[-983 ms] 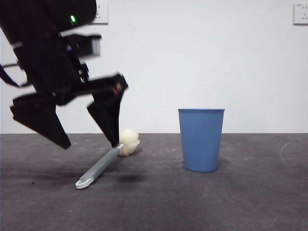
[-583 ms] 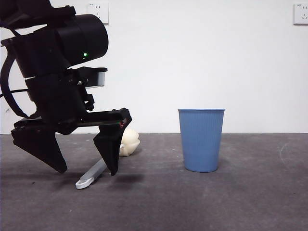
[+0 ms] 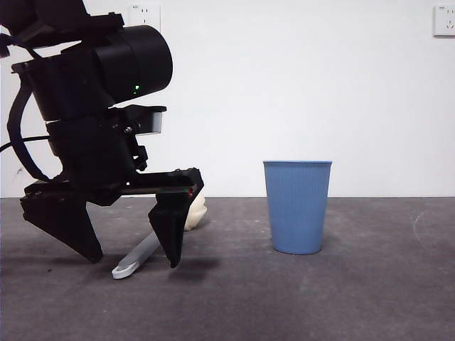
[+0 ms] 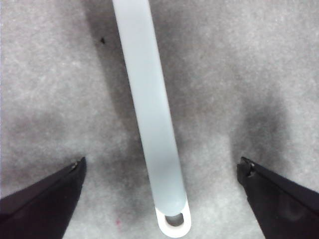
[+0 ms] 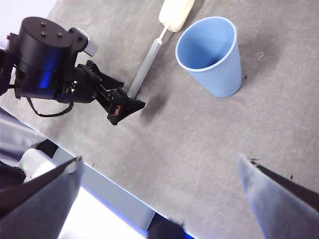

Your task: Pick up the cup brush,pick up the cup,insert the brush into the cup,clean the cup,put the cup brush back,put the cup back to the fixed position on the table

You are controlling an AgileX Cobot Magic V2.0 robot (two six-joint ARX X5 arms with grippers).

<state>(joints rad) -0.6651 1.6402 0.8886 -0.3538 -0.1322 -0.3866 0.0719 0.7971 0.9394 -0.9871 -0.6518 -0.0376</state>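
Note:
The cup brush (image 3: 142, 253) lies on the table (image 3: 341, 298), its white looped end toward the camera and its cream sponge head (image 3: 196, 212) behind. My left gripper (image 3: 131, 259) is low over it, open, one jaw on each side of the grey handle (image 4: 149, 109); the loop (image 4: 173, 221) shows between the jaws. The blue ribbed cup (image 3: 297, 206) stands upright to the right, apart from the brush. My right gripper (image 5: 160, 159) is open and empty, high above the table, looking down on the cup (image 5: 209, 55) and the brush (image 5: 147, 64).
A white wall with two sockets (image 3: 148, 18) backs the table. The table's front edge (image 5: 114, 199) shows in the right wrist view. Bare dark grey surface (image 3: 398, 270) lies right of the cup.
My left gripper has come down and a little to the right, so its open jaws now straddle the brush handle close to the table. Brush and cup have not moved.

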